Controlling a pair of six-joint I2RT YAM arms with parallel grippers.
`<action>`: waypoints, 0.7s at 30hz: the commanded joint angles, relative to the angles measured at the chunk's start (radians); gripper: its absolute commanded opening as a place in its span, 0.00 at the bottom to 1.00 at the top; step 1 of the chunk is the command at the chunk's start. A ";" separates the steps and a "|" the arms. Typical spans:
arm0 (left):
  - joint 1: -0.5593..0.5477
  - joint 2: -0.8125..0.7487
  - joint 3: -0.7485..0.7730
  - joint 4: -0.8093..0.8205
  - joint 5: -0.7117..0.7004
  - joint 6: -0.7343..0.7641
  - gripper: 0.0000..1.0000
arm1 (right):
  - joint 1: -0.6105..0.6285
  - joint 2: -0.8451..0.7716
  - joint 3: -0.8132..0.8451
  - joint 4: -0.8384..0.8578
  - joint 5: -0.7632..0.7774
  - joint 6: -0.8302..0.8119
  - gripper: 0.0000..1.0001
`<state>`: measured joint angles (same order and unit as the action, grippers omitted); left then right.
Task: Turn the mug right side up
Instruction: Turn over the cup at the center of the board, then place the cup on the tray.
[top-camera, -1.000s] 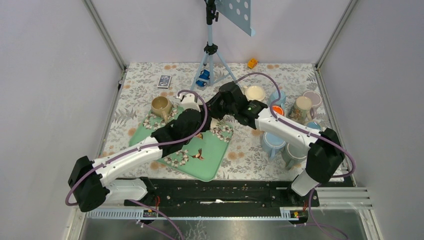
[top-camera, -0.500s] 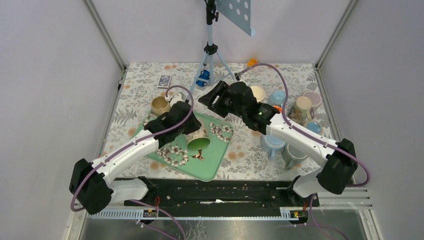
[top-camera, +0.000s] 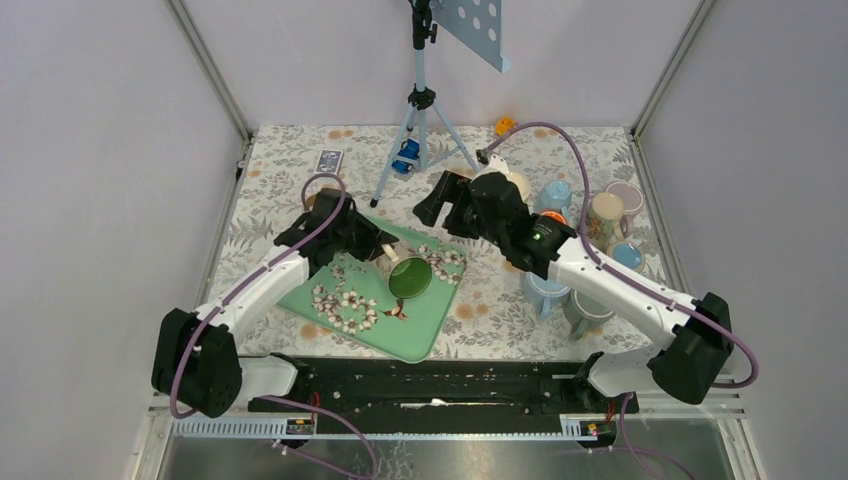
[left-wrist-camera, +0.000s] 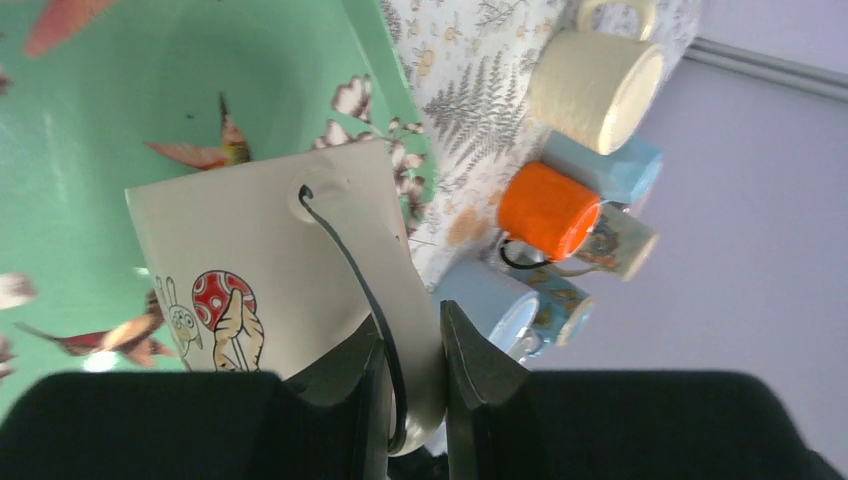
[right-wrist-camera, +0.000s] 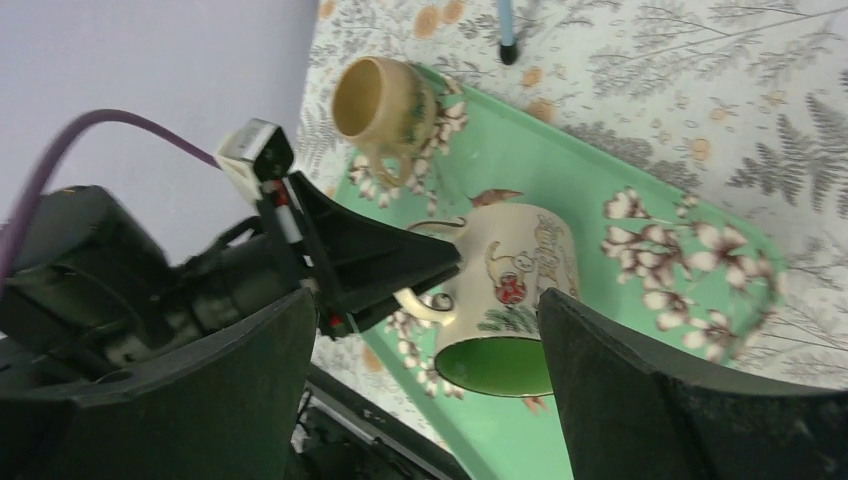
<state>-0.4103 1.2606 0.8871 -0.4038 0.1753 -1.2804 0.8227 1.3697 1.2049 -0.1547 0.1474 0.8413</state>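
With 12 o'clock at the far edge of the top view, the left arm (top-camera: 260, 295) rises from its base at about 7 o'clock and reaches toward 1 o'clock, stretched long and low over the flowered surface (top-camera: 260, 190). Its wrist is rolled so that the left hand (top-camera: 383, 255) comes at the mug (top-camera: 408, 277) from the mug's 10 o'clock side. The fingers (left-wrist-camera: 365, 385) are pressed together on the mug's thin handle, which passes between them in the left wrist view.

The mug is cream with a snail picture and a green inside. It is over the middle of the green tray (top-camera: 420, 335), tipped over with its mouth facing 6 o'clock, toward the near edge, and partly upward. Whether its side rests on the tray or hangs just above it I cannot tell. A tan mug (right-wrist-camera: 385, 100) stands on the tray's far left corner, mouth up.

The right arm (top-camera: 610, 280) starts at about 5 o'clock and runs toward 10 o'clock, elbow low and forearm lifted. The right hand (top-camera: 445, 208) hovers beyond the tray's far edge, at 1 o'clock from the mug and clear of it. Its fingers (right-wrist-camera: 230, 400) stand wide apart with nothing between them, and its camera looks down on the mug and the left hand.

Farther right, at 3 o'clock, a group of mugs sits close together, among them an orange mug (left-wrist-camera: 545, 210) and a cream mug (left-wrist-camera: 595, 75).
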 joint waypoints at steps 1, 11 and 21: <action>0.005 0.017 -0.041 0.217 0.181 -0.236 0.00 | -0.043 -0.043 -0.052 -0.044 -0.012 -0.082 0.88; 0.021 0.045 -0.150 0.304 0.175 -0.375 0.00 | -0.111 -0.037 -0.130 -0.088 -0.100 -0.128 0.91; 0.043 0.057 -0.231 0.320 0.108 -0.386 0.00 | -0.121 -0.009 -0.158 -0.060 -0.145 -0.151 0.94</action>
<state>-0.3683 1.2984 0.7067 -0.0597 0.3214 -1.6409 0.7101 1.3556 1.0451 -0.2424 0.0269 0.7238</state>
